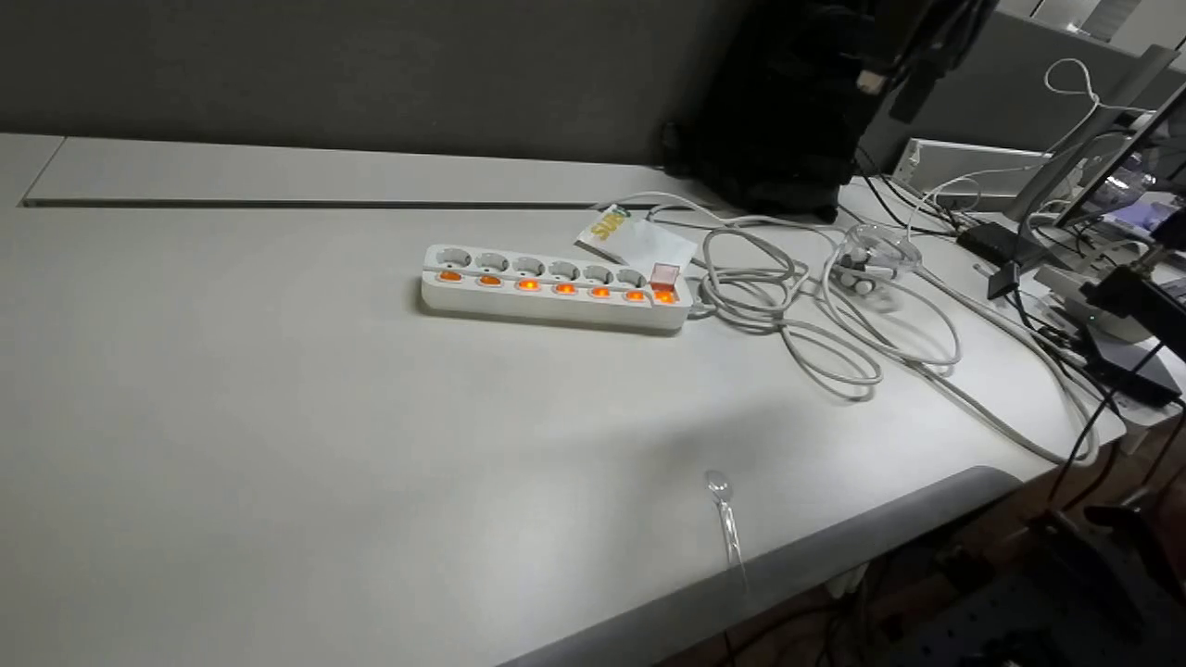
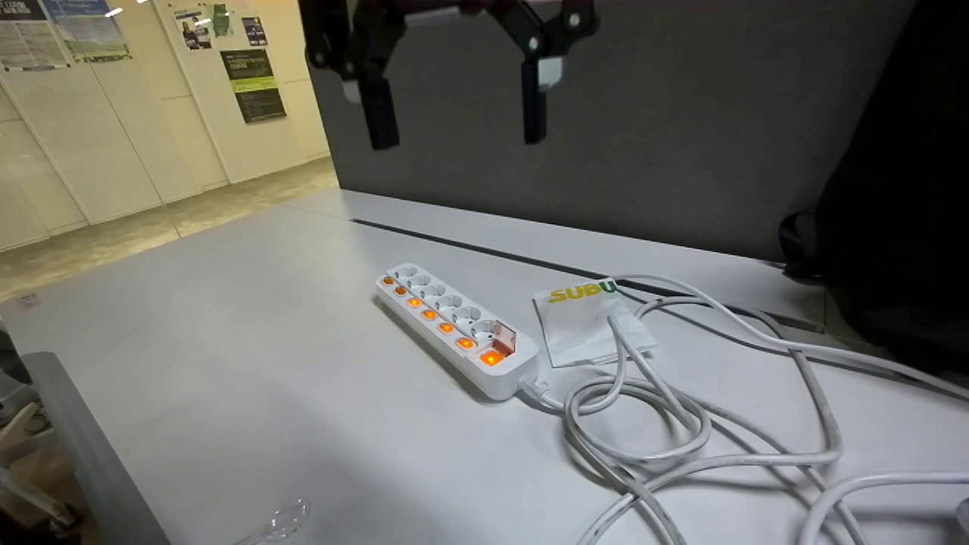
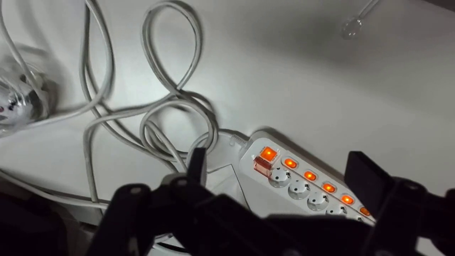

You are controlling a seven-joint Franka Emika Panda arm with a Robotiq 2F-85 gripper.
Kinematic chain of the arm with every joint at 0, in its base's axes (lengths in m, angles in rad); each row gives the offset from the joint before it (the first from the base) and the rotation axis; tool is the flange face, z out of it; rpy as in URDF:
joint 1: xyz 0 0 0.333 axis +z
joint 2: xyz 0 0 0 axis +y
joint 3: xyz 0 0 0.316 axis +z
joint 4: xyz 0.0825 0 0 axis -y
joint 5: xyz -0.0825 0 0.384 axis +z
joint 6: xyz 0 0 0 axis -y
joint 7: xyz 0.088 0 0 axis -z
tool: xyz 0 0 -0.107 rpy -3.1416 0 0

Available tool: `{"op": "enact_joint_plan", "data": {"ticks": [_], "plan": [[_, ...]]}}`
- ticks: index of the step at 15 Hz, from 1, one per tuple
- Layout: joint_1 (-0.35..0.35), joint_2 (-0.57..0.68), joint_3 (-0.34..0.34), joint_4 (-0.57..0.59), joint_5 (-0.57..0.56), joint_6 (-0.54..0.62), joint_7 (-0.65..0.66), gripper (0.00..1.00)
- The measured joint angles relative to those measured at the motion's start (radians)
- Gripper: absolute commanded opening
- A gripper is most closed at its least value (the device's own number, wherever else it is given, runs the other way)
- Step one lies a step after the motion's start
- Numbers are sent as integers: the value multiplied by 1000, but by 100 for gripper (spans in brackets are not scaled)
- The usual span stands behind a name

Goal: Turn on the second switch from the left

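The gripper [image 2: 459,141] is hanging above the table [image 1: 278,417], well apart from the white power strip [image 1: 556,310], and its fingers [image 3: 368,181] are standing wide apart. The strip is lying on the table, its row of orange switches [image 1: 565,288] running along the side that is facing away from the dark grey partition [image 1: 371,74]. The second switch from the left [image 1: 489,281] (counting the row as both exterior views are showing it) is sitting between the end switch [image 1: 449,275] and the third [image 1: 527,284] — it is looking duller than the brightly glowing ones farther right. In the wrist view that switch is showing just beside a finger, and the strip's far end is hiding behind the gripper. At the cable end, a reddish see-through cover [image 2: 505,338] is standing tipped up beside the last, square switch [image 2: 492,359]. From there the pale cable [image 2: 757,459] is looping across the table — near a white paper [image 2: 575,325] that is bearing yellow and green letters. A clear plastic spoon [image 1: 720,491] is lying at the table's grey edge [image 1: 815,556].
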Motion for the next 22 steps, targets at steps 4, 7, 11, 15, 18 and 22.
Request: {"op": "enact_joint_plan", "data": {"ticks": [4, 7, 11, 15, 18, 22], "plan": [[22, 127, 78, 5, 12, 135, 56, 100], [40, 217, 134, 30, 11, 170, 127, 100], [65, 324, 199, 98, 16, 170, 175, 73], [81, 400, 249, 181, 32, 171, 183, 45], [85, 439, 274, 244, 39, 168, 183, 25], [79, 454, 280, 294, 52, 144, 170, 1]]}}
